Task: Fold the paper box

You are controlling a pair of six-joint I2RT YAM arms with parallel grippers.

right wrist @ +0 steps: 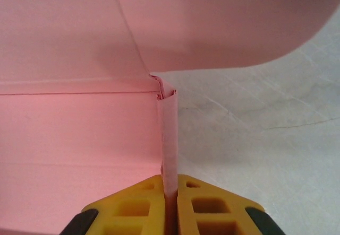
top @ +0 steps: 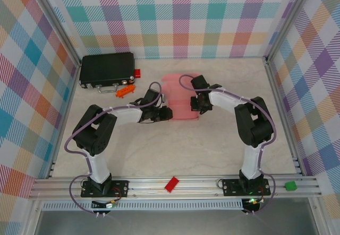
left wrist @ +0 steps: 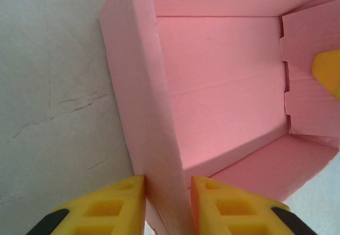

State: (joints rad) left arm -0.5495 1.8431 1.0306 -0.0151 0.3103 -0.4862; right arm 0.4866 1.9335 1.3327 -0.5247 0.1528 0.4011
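The paper box (top: 178,89) is pale pink and stands as an open tray in the middle of the table, with a rounded lid flap (right wrist: 212,23) raised at its far side. My left gripper (top: 169,113) is at its near left wall. In the left wrist view the yellow fingers (left wrist: 114,203) press that thick folded wall (left wrist: 143,97) from both sides. My right gripper (top: 199,103) is at the right wall; its fingers (right wrist: 202,206) are shut on the thin upright wall (right wrist: 169,134). A yellow fingertip (left wrist: 326,73) of the right gripper shows inside the box (left wrist: 223,86).
A black case (top: 108,69) lies at the back left, with a small red block (top: 137,73) and an orange piece (top: 125,91) beside it. On the front rail sit a red block (top: 171,184) and a green piece (top: 290,185). Checked walls close three sides.
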